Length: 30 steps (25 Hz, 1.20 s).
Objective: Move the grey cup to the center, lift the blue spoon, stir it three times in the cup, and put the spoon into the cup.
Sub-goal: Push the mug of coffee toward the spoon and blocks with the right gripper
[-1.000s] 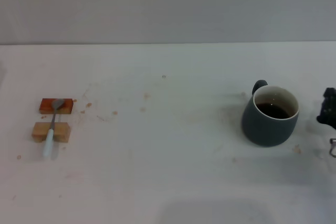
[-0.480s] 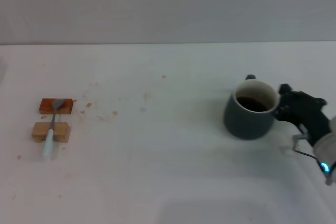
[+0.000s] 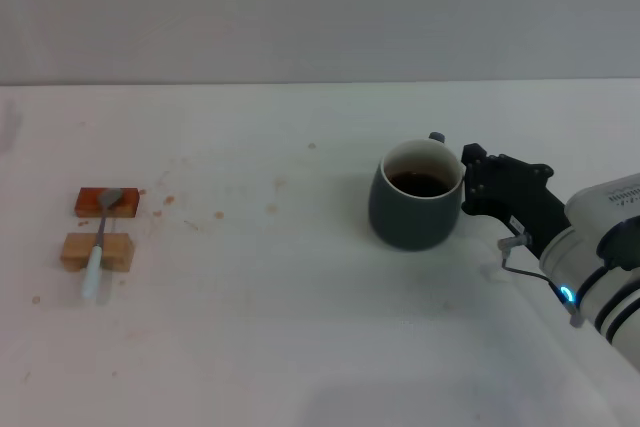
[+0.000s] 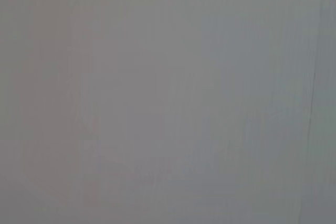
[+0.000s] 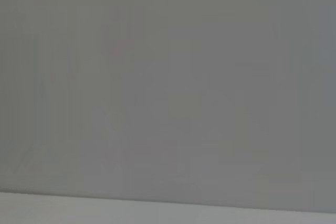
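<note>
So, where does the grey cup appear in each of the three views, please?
Head view: the grey cup stands right of the middle of the white table, with the right gripper against its right side.
Left wrist view: not in it; only a plain grey surface shows.
Right wrist view: not in it; a plain grey surface above a pale strip.
Shared landmark: the line where the grey wall meets the white table, in the head view and the right wrist view.

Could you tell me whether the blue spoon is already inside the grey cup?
No, the blue spoon lies across two small blocks far to the left of the grey cup.
</note>
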Motion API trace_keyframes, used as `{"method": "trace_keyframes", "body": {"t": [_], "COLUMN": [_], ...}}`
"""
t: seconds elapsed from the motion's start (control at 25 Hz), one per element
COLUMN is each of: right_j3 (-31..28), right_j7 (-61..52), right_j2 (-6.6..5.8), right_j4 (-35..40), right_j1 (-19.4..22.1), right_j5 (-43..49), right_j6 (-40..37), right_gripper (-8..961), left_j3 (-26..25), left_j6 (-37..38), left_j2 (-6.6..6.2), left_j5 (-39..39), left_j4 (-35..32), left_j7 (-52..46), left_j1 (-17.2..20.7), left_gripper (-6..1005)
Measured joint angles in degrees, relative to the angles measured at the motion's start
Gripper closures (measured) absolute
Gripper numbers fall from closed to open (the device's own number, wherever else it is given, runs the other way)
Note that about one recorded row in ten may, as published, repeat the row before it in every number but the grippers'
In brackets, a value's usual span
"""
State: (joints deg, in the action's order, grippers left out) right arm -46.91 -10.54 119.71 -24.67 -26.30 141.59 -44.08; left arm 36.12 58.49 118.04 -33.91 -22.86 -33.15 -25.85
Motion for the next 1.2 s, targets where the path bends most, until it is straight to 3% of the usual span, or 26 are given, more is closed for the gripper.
{"method": "trace_keyframes", "body": {"t": [0.76,1.2], "right_j3": [1.7,5.9], "right_j7": [-1.9,-2.1], "right_j2": [-0.15,-0.13], "right_j4": [1.4,-0.5], "right_j1": [-2.0,-3.0], "right_j5": [-1.8,-1.8], "right_j6": [5.1,7.5], "right_gripper": [933,933], "left_j3": [0.0,0.0], "left_j6": [0.2,0.3], "left_j2": [-0.12,-0.16], "left_j5": [0.9,0.9], "left_j4": [-0.2,-0.3], "left_j7": [0.1,0.1], "left_j1": [-0.6,-0.7], "left_gripper": [158,159]}}
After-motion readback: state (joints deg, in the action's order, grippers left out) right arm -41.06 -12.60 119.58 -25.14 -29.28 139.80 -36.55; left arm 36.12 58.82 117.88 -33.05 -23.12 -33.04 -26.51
